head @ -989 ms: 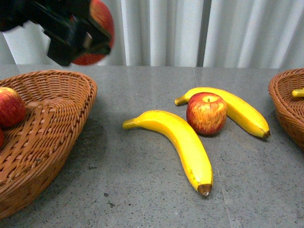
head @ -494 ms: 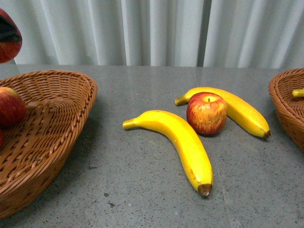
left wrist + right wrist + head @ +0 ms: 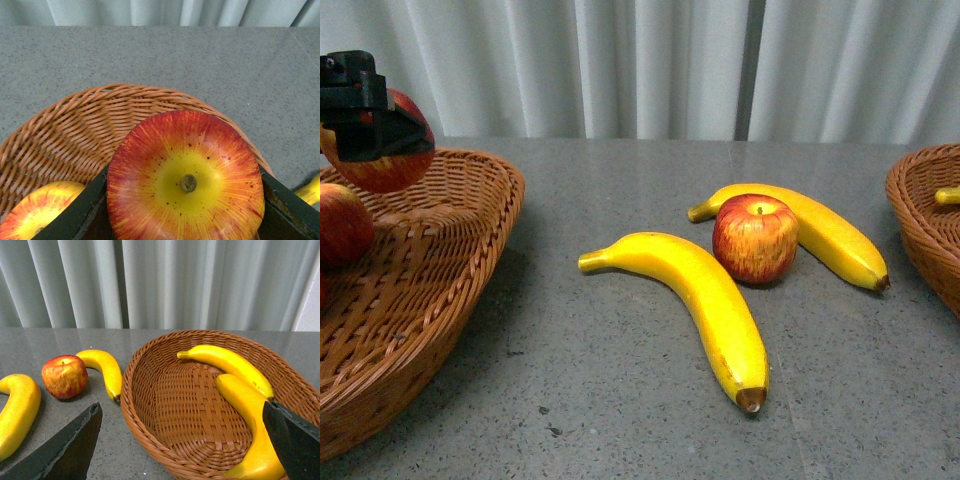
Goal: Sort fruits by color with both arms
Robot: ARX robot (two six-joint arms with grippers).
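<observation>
My left gripper (image 3: 365, 125) is shut on a red apple (image 3: 385, 160) and holds it over the far rim of the left wicker basket (image 3: 430, 250). The left wrist view shows that apple (image 3: 185, 180) stem-up between the black fingers, above the basket (image 3: 75, 130), with another apple (image 3: 35, 210) below. Two apples lie in the left basket. On the table lie a red apple (image 3: 755, 238), a near banana (image 3: 705, 300) and a far banana (image 3: 825, 232). My right gripper (image 3: 182, 440) is open above the right basket (image 3: 200, 405), which holds two bananas (image 3: 235, 375).
The grey table (image 3: 620, 400) runs between the two baskets. The right basket's rim (image 3: 920, 220) shows at the front view's right edge with a banana tip (image 3: 948, 195) in it. White curtains (image 3: 650, 60) hang behind.
My left gripper with the red apple swung left out of the front view, then came back lower, down to the far rim of the left basket. The table fruits have not moved.
</observation>
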